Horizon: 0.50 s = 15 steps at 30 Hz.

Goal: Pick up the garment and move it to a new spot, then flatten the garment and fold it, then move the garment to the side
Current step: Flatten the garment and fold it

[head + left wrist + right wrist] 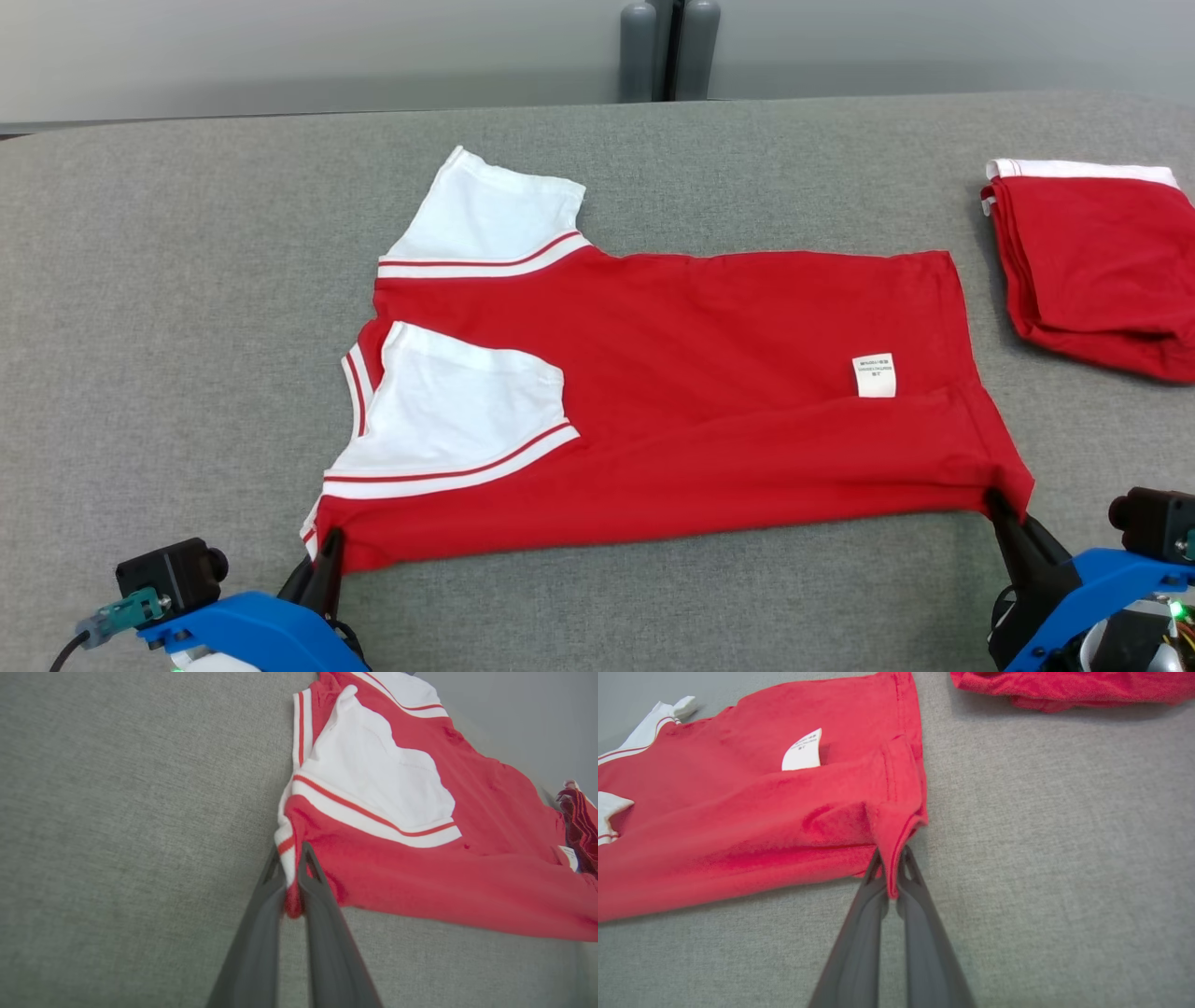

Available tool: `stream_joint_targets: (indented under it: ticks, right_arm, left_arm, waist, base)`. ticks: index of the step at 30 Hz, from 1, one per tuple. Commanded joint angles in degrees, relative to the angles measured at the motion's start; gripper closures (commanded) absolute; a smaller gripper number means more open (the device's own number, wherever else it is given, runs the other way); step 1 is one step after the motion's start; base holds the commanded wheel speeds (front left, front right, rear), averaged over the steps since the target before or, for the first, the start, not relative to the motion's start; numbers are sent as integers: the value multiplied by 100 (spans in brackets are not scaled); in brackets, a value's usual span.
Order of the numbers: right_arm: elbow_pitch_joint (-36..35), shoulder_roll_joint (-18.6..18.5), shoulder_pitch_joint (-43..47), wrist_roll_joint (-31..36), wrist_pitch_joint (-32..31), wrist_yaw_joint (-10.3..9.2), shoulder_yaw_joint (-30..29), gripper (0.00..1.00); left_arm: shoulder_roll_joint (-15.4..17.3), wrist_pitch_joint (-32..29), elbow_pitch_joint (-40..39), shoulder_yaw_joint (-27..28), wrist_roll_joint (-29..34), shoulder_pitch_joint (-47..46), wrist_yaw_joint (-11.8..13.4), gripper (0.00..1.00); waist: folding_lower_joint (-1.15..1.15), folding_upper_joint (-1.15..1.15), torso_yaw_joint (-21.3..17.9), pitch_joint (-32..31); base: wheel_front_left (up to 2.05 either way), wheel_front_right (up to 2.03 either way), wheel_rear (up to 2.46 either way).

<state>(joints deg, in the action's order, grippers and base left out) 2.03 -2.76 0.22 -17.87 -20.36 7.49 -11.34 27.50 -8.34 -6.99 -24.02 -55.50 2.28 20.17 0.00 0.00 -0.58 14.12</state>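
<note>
Red jersey T-shirt with white sleeves (709, 373): flat on the grey cloth-covered table (187, 327), stretched between both grippers.
Left gripper (329, 543): pinched on the shirt's shoulder-end corner.
Right gripper (995, 501): pinched on its hem corner.
Folded red garment (1092, 271): beyond the right gripper, apart from the shirt.

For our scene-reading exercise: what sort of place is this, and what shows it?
Probably a robot test bench, not a home: a wide grey cloth-covered table, a bare pale wall, and the left gripper and right gripper each pinching a red shirt.
</note>
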Motion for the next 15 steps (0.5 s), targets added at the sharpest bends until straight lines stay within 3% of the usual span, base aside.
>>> stream_joint_targets:
  ticks: [1, 2, 3, 4, 10, 15]
  right_arm:
    - [143, -26, 22, -97, 170, 1, -4, 77]
    - [179, -26, 27, -105, 216, 1, 3, 60]
    - [202, -26, 60, -102, 267, 1, -3, 23]
    - [200, -26, 95, -107, 315, 1, -38, 0]
    - [-2, -24, 318, -59, 434, 1, -146, 0]
    - [-469, -23, 323, 31, 418, 1, -265, 0]
  left_arm:
    - [-23, 70, 125, 35, -35, 24, -25, 83]
    - [-41, 84, 150, 23, -30, 33, -32, 53]
    - [-52, 91, 170, 15, -24, 43, -40, 0]
    - [-62, 105, 183, 12, -24, 51, -40, 0]
    - [138, 114, 49, 39, 126, 8, -19, 0]
    - [549, -70, -215, 137, 380, -512, 1, 0]
  waist:
    - [0, 0, -20, -17]
    - [0, 0, -28, -23]
    - [0, 0, -35, -27]
    - [0, 0, -41, -30]
    - [0, 0, -75, -68]
    - [0, 0, -154, -48]
  base:
    - [0, 0, 0]
    - [0, 0, 0]
    - [0, 0, 0]
    - [0, 0, 0]
    - [0, 0, 0]
    - [0, 0, 0]
